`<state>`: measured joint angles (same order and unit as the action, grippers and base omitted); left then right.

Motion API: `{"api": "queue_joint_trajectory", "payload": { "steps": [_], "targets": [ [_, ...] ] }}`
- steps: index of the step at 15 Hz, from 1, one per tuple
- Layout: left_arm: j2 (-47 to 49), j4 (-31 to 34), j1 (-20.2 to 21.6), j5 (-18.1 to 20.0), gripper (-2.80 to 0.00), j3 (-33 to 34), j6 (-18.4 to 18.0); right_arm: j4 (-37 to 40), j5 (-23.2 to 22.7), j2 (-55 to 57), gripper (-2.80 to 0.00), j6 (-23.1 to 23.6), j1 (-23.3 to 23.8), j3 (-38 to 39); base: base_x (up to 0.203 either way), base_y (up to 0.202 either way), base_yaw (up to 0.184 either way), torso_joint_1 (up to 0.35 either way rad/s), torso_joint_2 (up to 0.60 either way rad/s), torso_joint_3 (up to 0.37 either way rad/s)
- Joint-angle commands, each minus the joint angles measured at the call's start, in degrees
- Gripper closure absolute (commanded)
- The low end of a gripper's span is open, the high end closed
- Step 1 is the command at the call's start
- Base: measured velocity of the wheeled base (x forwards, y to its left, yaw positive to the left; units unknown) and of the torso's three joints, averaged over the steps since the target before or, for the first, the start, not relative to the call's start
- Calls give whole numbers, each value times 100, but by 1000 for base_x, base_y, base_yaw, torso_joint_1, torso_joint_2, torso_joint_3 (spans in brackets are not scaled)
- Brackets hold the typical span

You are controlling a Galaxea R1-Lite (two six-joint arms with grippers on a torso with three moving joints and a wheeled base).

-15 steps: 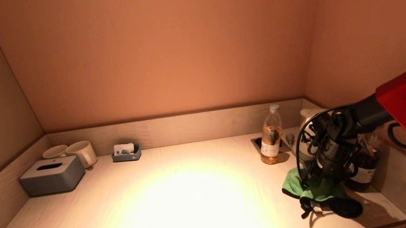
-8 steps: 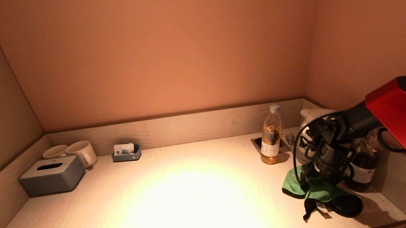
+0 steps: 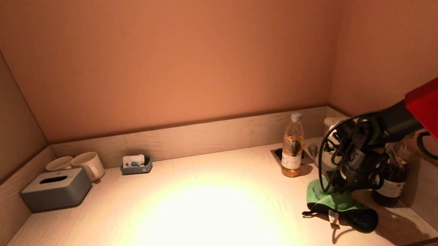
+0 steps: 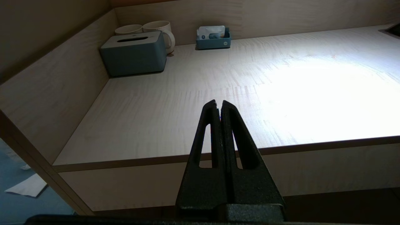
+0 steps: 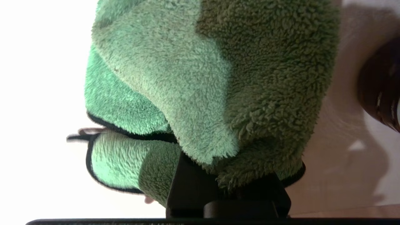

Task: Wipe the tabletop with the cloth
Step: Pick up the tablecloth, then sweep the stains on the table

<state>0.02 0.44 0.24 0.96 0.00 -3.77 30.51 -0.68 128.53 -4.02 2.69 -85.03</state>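
Note:
The green cloth (image 3: 325,198) with a black hem lies bunched on the pale wooden tabletop (image 3: 197,224) at the right, near the front. My right gripper (image 3: 348,190) presses down into it from above. In the right wrist view the cloth (image 5: 212,78) wraps over the fingers and hides their tips; the jaws stand closed in its folds. My left gripper (image 4: 218,104) is shut and empty, held off the table's front edge at the left, and is out of the head view.
An amber bottle (image 3: 292,147), a white kettle (image 3: 333,134) and a dark bottle (image 3: 390,182) stand close behind and right of the cloth. A grey tissue box (image 3: 56,189), two mugs (image 3: 88,164) and a small blue tray (image 3: 136,164) sit at the back left.
My right gripper moved only slightly and has just closed on the cloth. The cloth's black-hemmed lower fold shifted a little left and toward the back. The left arm has not moved.

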Motion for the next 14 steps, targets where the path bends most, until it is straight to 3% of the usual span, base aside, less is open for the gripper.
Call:
{"api": "queue_joint_trajectory", "payload": {
  "steps": [1, 6, 10, 14],
  "targets": [
    [-2, 0, 2, 0, 0, 0, -1, 68, -189, -416, 0, 2, -3, 26, 0, 0, 0, 0, 0, 0],
    [-2, 0, 2, 0, 0, 0, -9, 445, -933, -1336, 0, 48, -183, 30, 0, 0, 0, 0, 0, 0],
    [-2, 0, 2, 0, 0, 0, -1, 638, -1155, -2197, 0, 59, -1077, -93, 0, 0, 0, 0, 0, 0],
    [-2, 0, 2, 0, 0, 0, -9, 809, -1153, -1992, 0, 51, -1920, -674, 0, 0, 0, 0, 0, 0]
  ]
}}
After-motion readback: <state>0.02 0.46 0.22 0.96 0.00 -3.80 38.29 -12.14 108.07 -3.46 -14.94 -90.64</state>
